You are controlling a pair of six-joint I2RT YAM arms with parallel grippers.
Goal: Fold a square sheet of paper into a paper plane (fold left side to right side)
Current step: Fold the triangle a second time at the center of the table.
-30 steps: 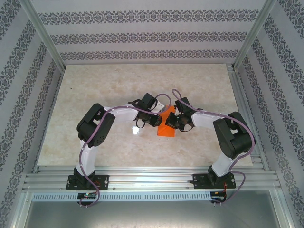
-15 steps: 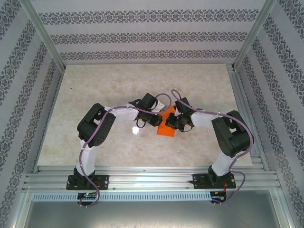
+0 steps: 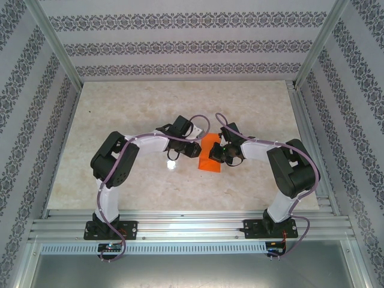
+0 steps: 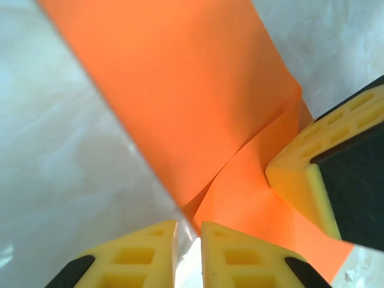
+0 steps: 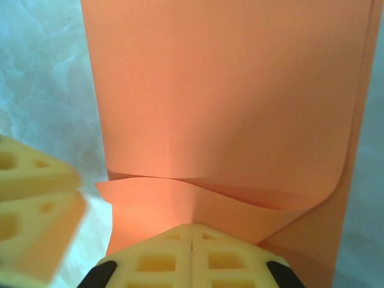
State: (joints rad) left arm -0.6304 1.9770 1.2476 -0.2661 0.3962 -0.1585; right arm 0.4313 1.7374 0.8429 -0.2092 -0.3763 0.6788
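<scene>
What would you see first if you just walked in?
The bright orange paper in the middle of the pale table, folded over with one layer bulging up. The yellow-tipped right pincer is shut against it, and the left pincer sits at its edge.

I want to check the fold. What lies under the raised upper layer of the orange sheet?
A lower layer of the same square sheet of paper shows in the gap, lying on the table. Further in, the upper layer covers everything.

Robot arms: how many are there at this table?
2. The left arm reaches from the left, the right arm from the right, meeting at the orange paper. None seems hidden.
</scene>
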